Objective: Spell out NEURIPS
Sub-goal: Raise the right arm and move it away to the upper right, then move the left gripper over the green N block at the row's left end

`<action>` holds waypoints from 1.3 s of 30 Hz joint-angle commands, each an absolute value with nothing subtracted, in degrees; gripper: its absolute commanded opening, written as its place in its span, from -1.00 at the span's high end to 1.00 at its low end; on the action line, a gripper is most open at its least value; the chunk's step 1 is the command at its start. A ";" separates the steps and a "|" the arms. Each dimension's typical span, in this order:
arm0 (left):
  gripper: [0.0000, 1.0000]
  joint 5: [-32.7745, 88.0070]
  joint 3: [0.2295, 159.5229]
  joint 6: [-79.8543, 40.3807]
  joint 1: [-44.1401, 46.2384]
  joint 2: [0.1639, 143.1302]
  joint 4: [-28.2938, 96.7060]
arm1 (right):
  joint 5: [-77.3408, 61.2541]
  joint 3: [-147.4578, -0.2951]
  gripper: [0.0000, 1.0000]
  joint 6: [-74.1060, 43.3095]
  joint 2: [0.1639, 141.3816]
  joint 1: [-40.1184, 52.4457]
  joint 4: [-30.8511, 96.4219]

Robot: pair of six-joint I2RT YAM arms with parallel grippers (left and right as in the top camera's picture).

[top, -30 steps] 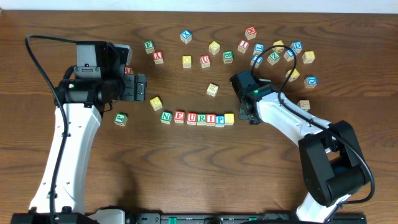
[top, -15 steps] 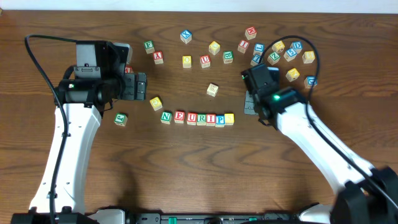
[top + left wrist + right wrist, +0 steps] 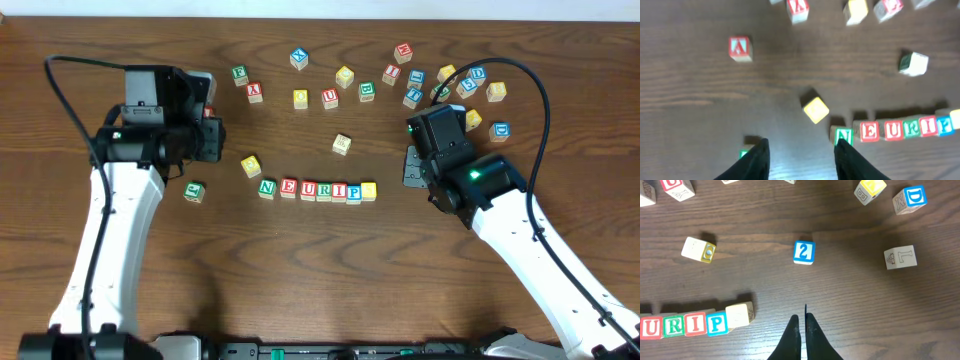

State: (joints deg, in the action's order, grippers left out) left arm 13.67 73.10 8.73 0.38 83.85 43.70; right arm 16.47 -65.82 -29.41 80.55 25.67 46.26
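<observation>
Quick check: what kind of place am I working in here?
Probably a robotics lab bench: a wood-grain table, a left arm and right arm at it, plus lettered cubes and a NEURIP row.

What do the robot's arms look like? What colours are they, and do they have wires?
Both arms are white tubes with chunky black joints. The left arm and right arm each carry a looping black cable and a tiny green light. The left end effector and right end effector each have two thin black fingers.
</observation>
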 commanded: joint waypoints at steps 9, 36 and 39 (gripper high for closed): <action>0.63 14.39 72.20 3.70 0.36 99.92 50.92 | 16.80 -66.22 0.98 -28.64 80.03 25.54 46.54; 0.85 14.26 72.20 2.72 9.74 105.41 51.33 | 16.82 -66.22 0.98 -28.64 80.03 25.54 46.98; 0.84 12.36 72.20 2.70 9.74 105.41 51.33 | 16.80 -66.22 0.98 -28.67 80.03 25.54 46.98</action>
State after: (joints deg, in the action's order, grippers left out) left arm 13.58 72.55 2.98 9.67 105.45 51.16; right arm 16.40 -65.82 -29.28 80.55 25.67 46.87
